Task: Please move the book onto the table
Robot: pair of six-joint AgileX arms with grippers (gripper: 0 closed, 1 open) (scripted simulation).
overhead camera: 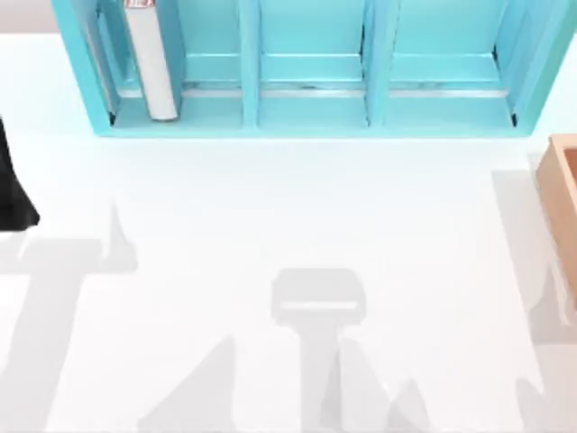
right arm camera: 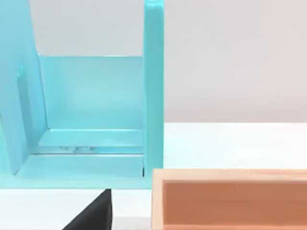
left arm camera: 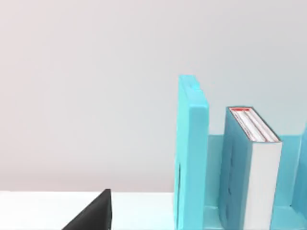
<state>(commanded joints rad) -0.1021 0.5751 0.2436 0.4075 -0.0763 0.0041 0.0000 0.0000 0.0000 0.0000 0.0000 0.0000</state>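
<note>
Book standing upright in the shelf unit's left compartment — not yet on the table.

The book [overhead camera: 149,59] is sitting upright in the leftmost bay of the turquoise shelf unit [overhead camera: 306,122], near that bay's left wall; the red mark on its top edge is carrying writing too small to read. The white table [overhead camera: 288,225] is lying bare in front. A tan wooden box [overhead camera: 561,194] is resting at the right edge. Left arm [overhead camera: 13,189] is idling at the left edge — pincer opening: cannot tell.
</note>
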